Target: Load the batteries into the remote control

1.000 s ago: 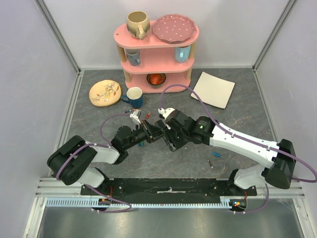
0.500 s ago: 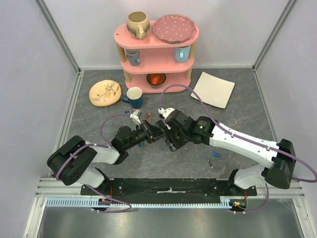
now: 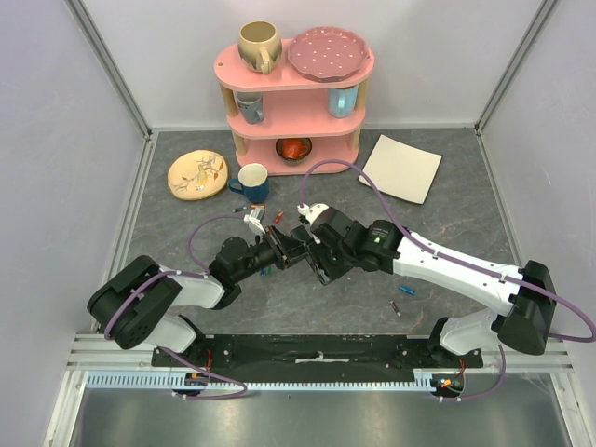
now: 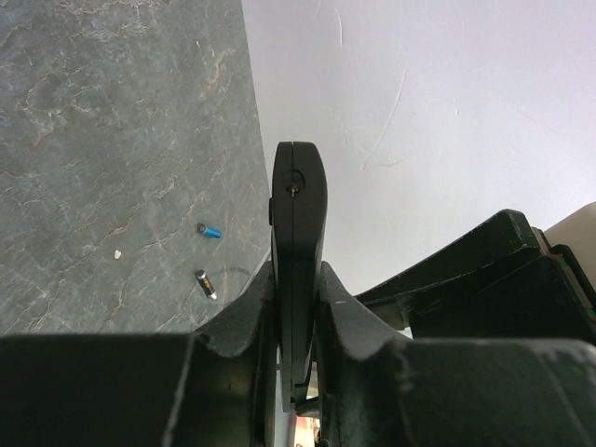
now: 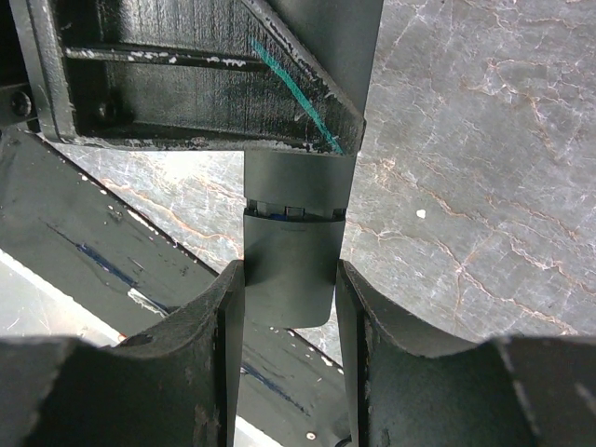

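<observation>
Surface first: we've got both arms reaching in over the middle of it and meeting nose to nose. Over there the left tool is clamped hard on the remote, holding it on edge and up off the surface. We reckon that's so the other arm can get at its back.

Then the right tool is partly closed, with a finger pressed on each long side of the remote's far end. A seam runs across the remote just above those fingers, so we'd guess that's the back cover being worked, but we can't tell for sure.

Something blue, likely a battery, shows inside through the seam. Two batteries lie loose on the surface beside the right forearm, one blue and one dark, well apart from the remote. One arm will have to let go and fetch them once the back is open.
</observation>
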You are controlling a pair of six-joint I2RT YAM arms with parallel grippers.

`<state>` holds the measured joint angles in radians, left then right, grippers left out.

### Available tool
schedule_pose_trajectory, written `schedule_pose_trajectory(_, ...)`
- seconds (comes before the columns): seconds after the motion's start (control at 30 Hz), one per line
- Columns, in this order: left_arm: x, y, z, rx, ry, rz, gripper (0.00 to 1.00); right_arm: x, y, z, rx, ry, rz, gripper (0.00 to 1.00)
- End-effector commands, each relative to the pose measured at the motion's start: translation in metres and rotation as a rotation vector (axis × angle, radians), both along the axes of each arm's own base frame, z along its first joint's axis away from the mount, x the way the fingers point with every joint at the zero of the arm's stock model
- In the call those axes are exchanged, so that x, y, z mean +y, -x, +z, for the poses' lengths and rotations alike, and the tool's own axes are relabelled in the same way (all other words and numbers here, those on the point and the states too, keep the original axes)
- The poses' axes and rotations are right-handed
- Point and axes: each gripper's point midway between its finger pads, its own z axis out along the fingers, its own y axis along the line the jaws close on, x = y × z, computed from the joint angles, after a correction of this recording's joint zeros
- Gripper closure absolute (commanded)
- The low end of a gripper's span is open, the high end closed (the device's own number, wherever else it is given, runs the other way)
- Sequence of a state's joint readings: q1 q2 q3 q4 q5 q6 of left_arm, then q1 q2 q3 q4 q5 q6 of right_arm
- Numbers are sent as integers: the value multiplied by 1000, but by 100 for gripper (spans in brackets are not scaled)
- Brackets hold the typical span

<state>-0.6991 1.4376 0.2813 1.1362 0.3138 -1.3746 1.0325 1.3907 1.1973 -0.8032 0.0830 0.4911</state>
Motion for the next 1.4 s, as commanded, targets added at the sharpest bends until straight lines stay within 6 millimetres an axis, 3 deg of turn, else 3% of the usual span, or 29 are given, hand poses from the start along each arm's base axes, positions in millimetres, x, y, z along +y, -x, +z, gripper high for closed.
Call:
schedule_pose_trajectory(0.0, 0, 1, 51, -120, 130, 7, 98, -5, 10, -13, 37, 30, 11, 88)
schedule_pose_trajectory(0.67, -3, 9, 63, -146, 157, -25, 98, -4, 10, -18, 43, 44, 16, 88)
schedule_pose_trajectory(1.37, -11, 30, 70, -157, 162, -79, 98, -1, -4, -16, -5, 65, -1, 89)
